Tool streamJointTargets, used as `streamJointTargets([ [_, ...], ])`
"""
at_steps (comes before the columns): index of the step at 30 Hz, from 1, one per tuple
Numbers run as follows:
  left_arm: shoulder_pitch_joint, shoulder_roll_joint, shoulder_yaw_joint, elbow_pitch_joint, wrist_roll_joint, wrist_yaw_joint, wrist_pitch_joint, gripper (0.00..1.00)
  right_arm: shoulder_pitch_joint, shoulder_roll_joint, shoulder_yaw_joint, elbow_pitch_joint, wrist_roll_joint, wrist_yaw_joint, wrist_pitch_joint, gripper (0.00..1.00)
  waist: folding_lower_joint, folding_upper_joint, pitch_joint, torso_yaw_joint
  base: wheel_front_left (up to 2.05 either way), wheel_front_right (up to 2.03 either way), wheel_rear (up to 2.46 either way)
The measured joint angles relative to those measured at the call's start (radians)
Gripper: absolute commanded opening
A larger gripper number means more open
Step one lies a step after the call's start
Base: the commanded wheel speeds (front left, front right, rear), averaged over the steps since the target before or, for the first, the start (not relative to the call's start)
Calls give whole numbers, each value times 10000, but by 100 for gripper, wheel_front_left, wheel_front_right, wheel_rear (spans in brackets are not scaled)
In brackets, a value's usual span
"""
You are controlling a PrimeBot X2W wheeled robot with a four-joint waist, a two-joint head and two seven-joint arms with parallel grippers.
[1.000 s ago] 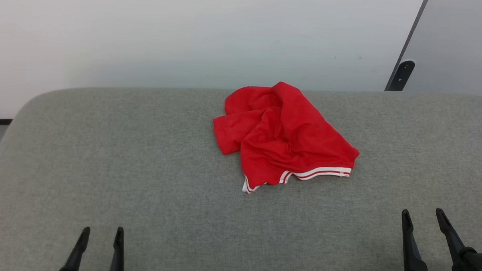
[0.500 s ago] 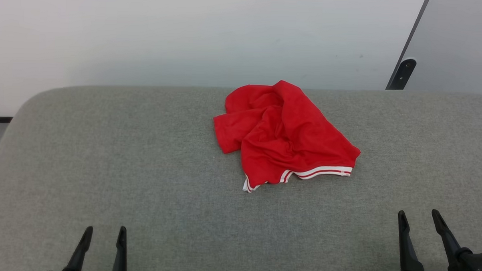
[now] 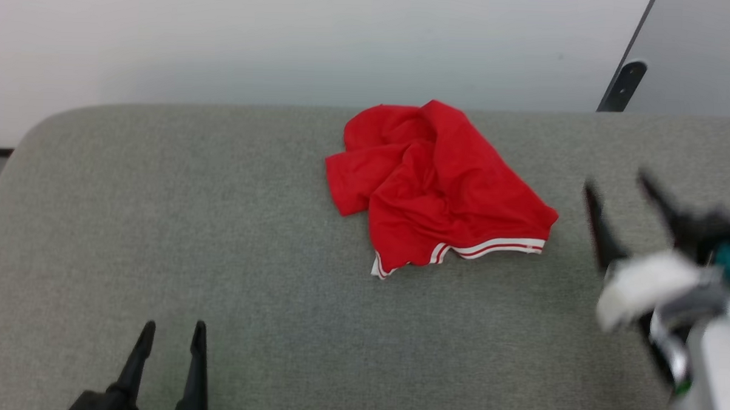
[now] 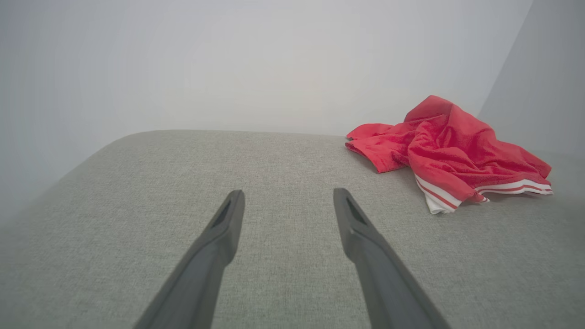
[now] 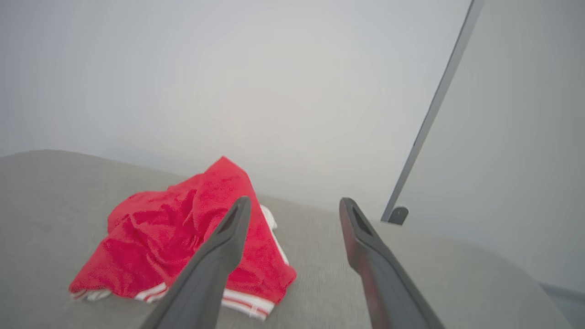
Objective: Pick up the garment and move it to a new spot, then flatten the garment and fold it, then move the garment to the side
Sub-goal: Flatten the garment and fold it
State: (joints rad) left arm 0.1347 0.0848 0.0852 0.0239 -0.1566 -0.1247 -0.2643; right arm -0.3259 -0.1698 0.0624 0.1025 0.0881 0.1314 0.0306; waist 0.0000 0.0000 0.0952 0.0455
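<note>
Nearest you, the left gripper (image 3: 174, 324) sits low over the grey cushion (image 3: 248, 255), jaws wide and empty. Farther on, the right gripper (image 3: 618, 180), blurred, is likewise spread and holds nothing. It is near the garment (image 3: 432, 183), which lies crumpled toward the cushion's far edge, before the wall (image 3: 286, 38).

Ahead of left gripper (image 3: 174, 326): bare grey cushion (image 3: 158, 222) runs free to its rounded far edge.
Ahead-right of left gripper: the garment (image 3: 432, 183), a crumpled heap, well apart from the fingertips.
Between left gripper's fingers: spread wide, with cushion alone beneath.
Left of right gripper (image 3: 618, 182): the garment's striped hem, near but not touching.
Ahead of right gripper: a short stretch of cushion, then the pale wall (image 3: 286, 38).
Ahead-right of right gripper: a dark slanted post (image 3: 624, 86) beyond the cushion's edge.
</note>
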Motion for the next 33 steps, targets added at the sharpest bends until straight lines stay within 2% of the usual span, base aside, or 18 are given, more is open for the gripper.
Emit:
streamJointTargets([
  [4,-381,-33,-167,169,-94,-31,0,100,-2251,-746,424,1254,221,-2,516,100,0,0,345,199,0,0,0],
  [6,-528,-54,-284,272,-104,-31,0,100,-3020,-976,742,2276,499,0,874,100,0,0,482,372,0,0,0],
  [7,-528,-54,-284,272,-104,-31,0,100,-3020,-976,742,2276,499,0,874,100,0,0,482,372,0,0,0],
  [9,-737,-67,-497,372,-234,-33,0,100,-4080,-1469,1313,3808,955,0,1358,100,0,0,721,642,0,0,0],
  [13,-953,-21,-652,508,-393,-42,2,100,-5233,-1900,2105,5643,1624,0,2077,100,0,0,1097,985,0,0,0],
  [17,-1153,31,-782,573,-497,-42,0,100,-5974,-2128,3191,6880,2497,0,3009,100,0,0,1491,1308,0,0,0],
  [23,-1473,13,-1007,614,-652,-44,0,100,-6776,-2495,4583,7745,3701,0,4163,100,0,0,2067,1681,0,0,0],
  [33,-1732,-58,-1172,740,-734,-44,0,100,-7331,-2614,6100,7992,4895,-8,4326,100,0,0,2646,2014,0,0,0],
])
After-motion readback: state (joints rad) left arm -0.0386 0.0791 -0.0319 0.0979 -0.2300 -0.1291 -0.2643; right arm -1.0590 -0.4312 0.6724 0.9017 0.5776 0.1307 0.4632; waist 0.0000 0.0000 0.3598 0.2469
